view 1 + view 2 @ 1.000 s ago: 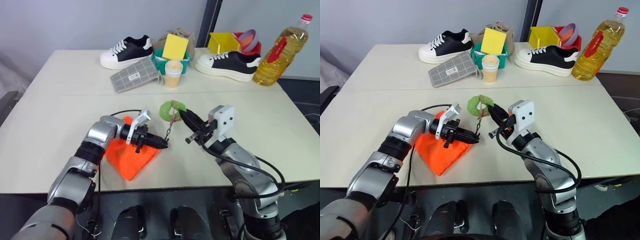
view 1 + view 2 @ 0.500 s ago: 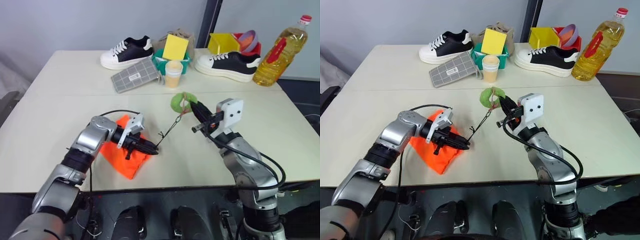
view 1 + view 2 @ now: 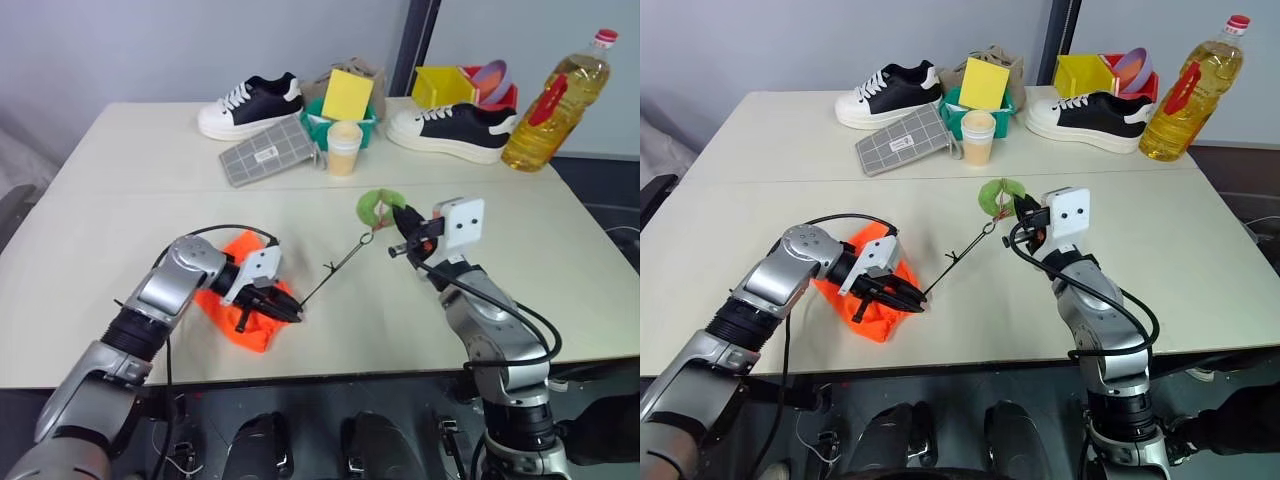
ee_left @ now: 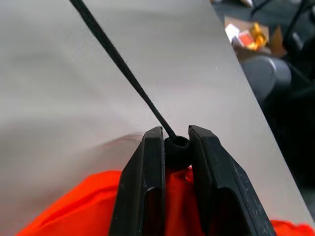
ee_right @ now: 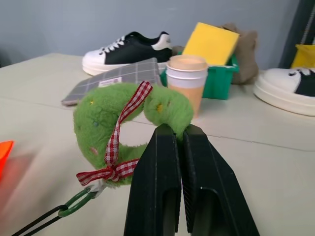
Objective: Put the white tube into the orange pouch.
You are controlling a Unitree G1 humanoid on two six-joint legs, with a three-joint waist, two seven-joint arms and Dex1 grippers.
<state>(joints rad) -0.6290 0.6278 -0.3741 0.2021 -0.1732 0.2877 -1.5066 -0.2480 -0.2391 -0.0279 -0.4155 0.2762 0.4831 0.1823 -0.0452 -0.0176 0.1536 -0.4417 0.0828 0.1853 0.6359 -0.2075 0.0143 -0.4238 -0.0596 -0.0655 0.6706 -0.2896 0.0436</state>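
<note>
The left hand (image 3: 268,300) and its arm cover much of the orange pouch (image 3: 228,312).

Orange pouch (image 3: 240,300) – black cord (image 3: 335,270); green tag (image 5: 123,123) – red-checked ribbon (image 5: 118,142).

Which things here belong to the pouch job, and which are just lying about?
Job in hand:
- orange pouch
- black cord
- green tag
- left gripper, right gripper

Lying about:
- two sneakers
- grey grid pouch
- cream cup
- oil bottle
- green bin
</note>
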